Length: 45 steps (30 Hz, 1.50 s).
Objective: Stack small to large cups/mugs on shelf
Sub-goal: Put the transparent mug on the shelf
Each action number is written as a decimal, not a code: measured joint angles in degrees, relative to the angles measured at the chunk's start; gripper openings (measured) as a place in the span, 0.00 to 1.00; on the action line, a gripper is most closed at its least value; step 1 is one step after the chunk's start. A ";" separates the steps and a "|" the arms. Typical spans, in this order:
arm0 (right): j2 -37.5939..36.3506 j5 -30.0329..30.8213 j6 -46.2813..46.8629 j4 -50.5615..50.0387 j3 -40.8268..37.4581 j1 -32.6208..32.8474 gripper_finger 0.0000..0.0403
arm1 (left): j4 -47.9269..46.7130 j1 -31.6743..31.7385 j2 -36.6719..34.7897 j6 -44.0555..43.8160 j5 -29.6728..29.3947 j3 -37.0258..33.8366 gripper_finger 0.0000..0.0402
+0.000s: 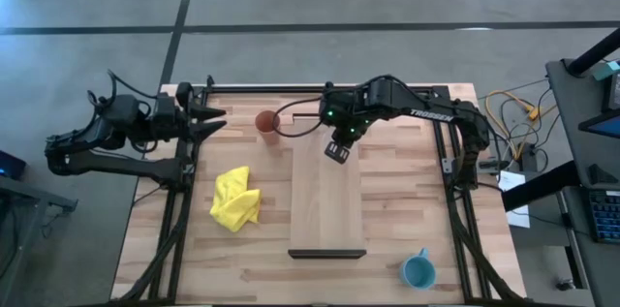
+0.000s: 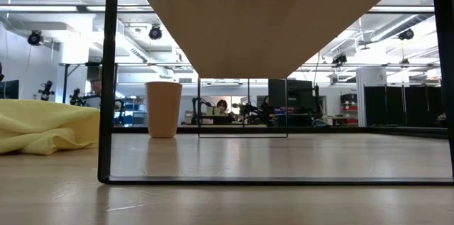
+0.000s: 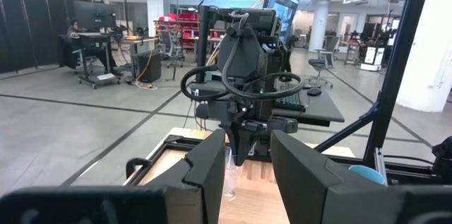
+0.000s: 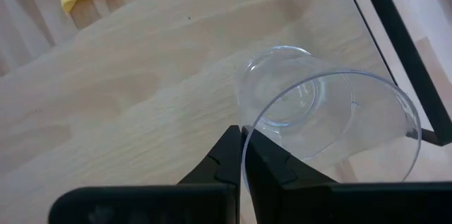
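Pale wood of the shelf [image 1: 326, 200] lies under the right gripper [image 1: 337, 153] in the high view, near its far end; the orange-brown cup [image 1: 266, 122] and blue mug [image 1: 418, 270] wait on the table, apart. The left gripper [image 1: 207, 119] is parked at the edge, jaws spread and empty. From the right wrist, the jaws pinch the clear cup [image 4: 325, 118] by its rim, probably to set it first.

Slatted tabletop [image 1: 387, 268], shelf [image 1: 326, 200], yellow cloth [image 1: 236, 200]
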 joint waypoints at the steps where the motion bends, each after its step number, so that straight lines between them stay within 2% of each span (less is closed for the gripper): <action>1: 0.00 -0.04 0.00 0.02 -0.26 0.00 0.02 | 0.00 -0.01 0.04 0.00 0.00 0.00 0.25; 21: -0.07 0.23 -0.02 0.49 -1.87 0.02 0.02 | 0.00 -0.02 0.29 0.00 0.00 0.00 0.25; 33: -0.07 0.23 0.00 1.11 0.33 0.02 0.02 | 0.00 -0.02 0.29 0.00 -0.01 0.00 0.25; 38: -0.07 0.21 3.23 1.61 0.29 0.04 0.02 | 0.00 -0.01 0.29 0.00 0.00 0.00 0.25; 45: -0.07 -0.23 1.55 1.85 0.29 0.04 0.02 | -0.02 0.00 0.27 0.00 0.00 0.00 0.25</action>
